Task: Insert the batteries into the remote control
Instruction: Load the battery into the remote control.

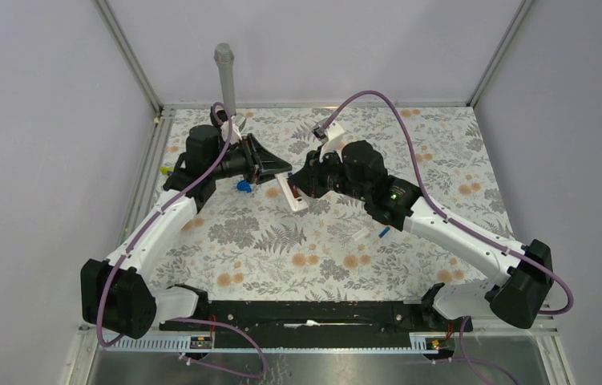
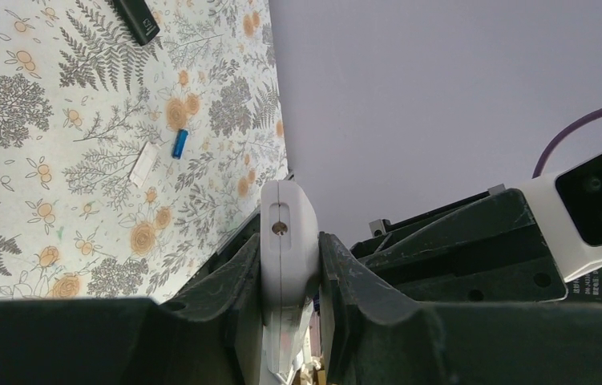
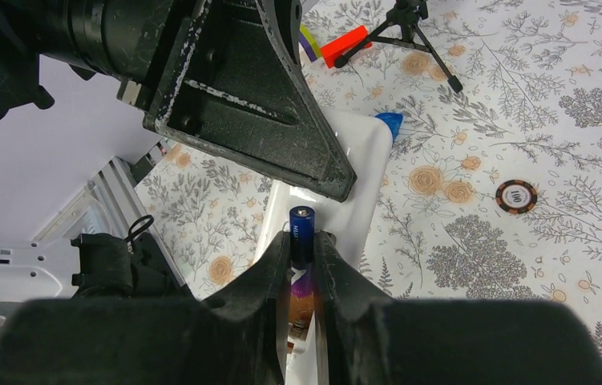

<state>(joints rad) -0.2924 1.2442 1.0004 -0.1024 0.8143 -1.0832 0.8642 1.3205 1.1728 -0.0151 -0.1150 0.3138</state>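
Nearest to you, a loose battery (image 1: 383,233) lies on the table (image 1: 442,160) at the right, and it is not needed now. Further in, the right gripper (image 3: 304,245) pinches a blue battery (image 3: 301,228) narrowly. It sticks out past the fingertips (image 3: 331,249), with its long axis along them. Just behind it is the remote (image 3: 359,160), whose length runs almost the same way. Further to the left, the left gripper (image 2: 289,239) clamps the remote by its front and back faces. I judge you must lower the blue battery flat into the bay, which I cannot see.
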